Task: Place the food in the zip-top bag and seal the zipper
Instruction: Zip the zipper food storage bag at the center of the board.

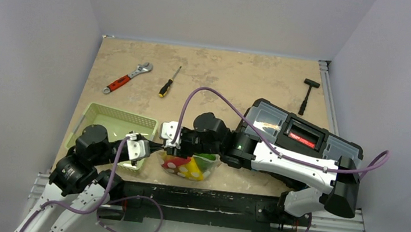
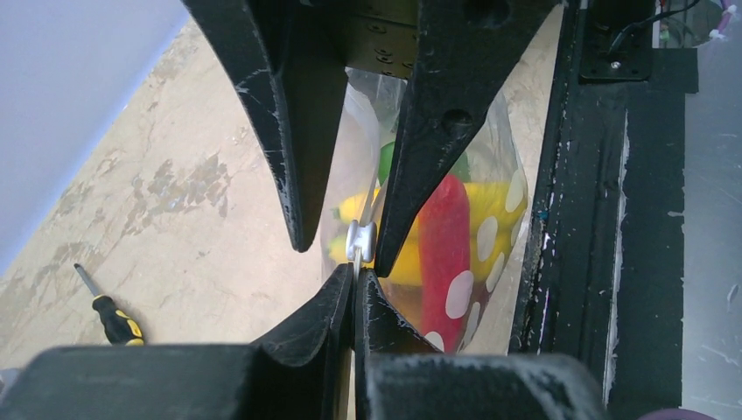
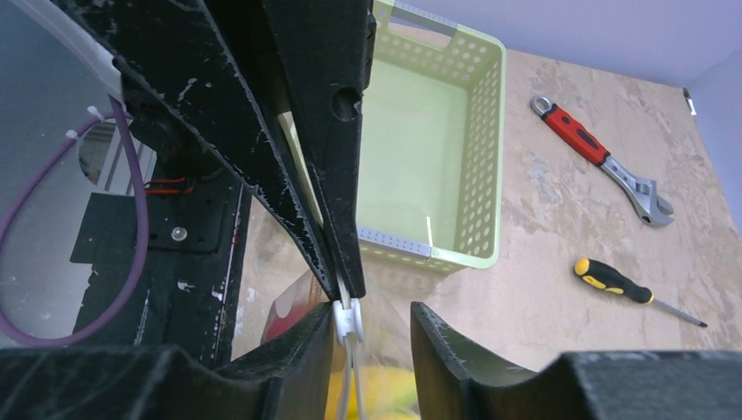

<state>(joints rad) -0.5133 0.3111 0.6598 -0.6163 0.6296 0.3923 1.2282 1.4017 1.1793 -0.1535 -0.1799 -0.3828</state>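
Observation:
The zip-top bag (image 1: pixel 188 166) is held up by its mouth at the table's near edge with the food inside: a red chilli (image 2: pixel 446 254), yellow pieces (image 2: pixel 494 206) and a green piece (image 2: pixel 385 162). My left gripper (image 2: pixel 356 278) is shut on the zipper strip at the bag's mouth edge, just behind a white slider (image 2: pixel 360 241). My right gripper (image 3: pixel 372 311) is open, its fingers either side of the slider (image 3: pixel 348 322), which rests against one finger. In the top view both grippers (image 1: pixel 153 148) (image 1: pixel 169 141) meet at the bag's left end.
An empty pale green mesh basket (image 1: pixel 117 123) stands left of the bag. A red wrench (image 1: pixel 128 78) and a screwdriver (image 1: pixel 167 85) lie farther back. A black toolbox (image 1: pixel 300 135) is on the right, with a hammer (image 1: pixel 308 92) behind it. The black front rail (image 1: pixel 200 197) runs beside the bag.

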